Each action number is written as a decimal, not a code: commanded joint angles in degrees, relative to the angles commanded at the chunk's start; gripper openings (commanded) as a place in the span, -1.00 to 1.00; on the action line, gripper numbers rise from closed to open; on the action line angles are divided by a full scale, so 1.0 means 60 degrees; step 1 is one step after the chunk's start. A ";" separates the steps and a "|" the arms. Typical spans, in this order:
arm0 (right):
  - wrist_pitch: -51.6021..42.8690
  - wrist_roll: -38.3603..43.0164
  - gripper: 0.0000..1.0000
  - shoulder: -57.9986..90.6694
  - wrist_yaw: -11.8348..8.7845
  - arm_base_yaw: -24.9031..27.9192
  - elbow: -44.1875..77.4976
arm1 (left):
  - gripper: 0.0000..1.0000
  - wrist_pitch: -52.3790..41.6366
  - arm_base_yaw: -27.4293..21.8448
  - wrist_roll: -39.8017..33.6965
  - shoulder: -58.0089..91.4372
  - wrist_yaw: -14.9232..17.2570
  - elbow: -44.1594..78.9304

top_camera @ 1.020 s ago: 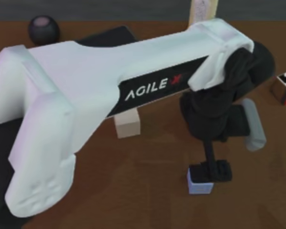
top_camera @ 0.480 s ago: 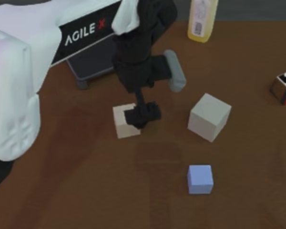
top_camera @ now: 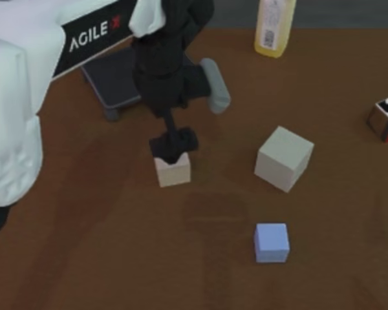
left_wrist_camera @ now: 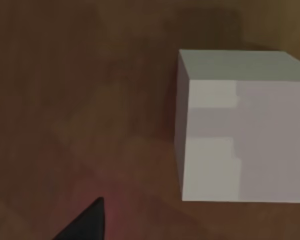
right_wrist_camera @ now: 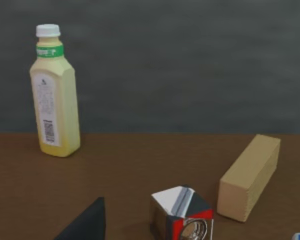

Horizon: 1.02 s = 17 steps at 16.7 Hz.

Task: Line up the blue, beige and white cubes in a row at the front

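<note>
In the top view my left gripper (top_camera: 173,145) hangs open over the back edge of the beige cube (top_camera: 173,172), left of centre. The white cube (top_camera: 284,159) stands to its right, turned at an angle. The blue cube (top_camera: 271,242) sits alone nearer the front, free of any gripper. The left wrist view shows one dark fingertip (left_wrist_camera: 87,222) and a pale cube (left_wrist_camera: 240,125) close by; which cube it is I cannot tell. My right arm is parked out of the top view, with only one fingertip (right_wrist_camera: 87,222) showing in its wrist view.
A yellow bottle (top_camera: 275,26) stands at the back edge. A brown-and-red box (top_camera: 385,120) sits at the right edge. A dark tray (top_camera: 113,84) lies under the left arm. The right wrist view also shows a tan wooden block (right_wrist_camera: 250,177).
My left gripper let go of the blue cube at the front, swung back and left, and now hangs over the beige cube. The blue cube stays where it was set.
</note>
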 joint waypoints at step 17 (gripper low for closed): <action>0.0000 0.0000 1.00 0.0000 0.0000 0.0000 0.0000 | 0.40 0.2849 0.0040 0.0037 0.0792 0.0010 -0.2070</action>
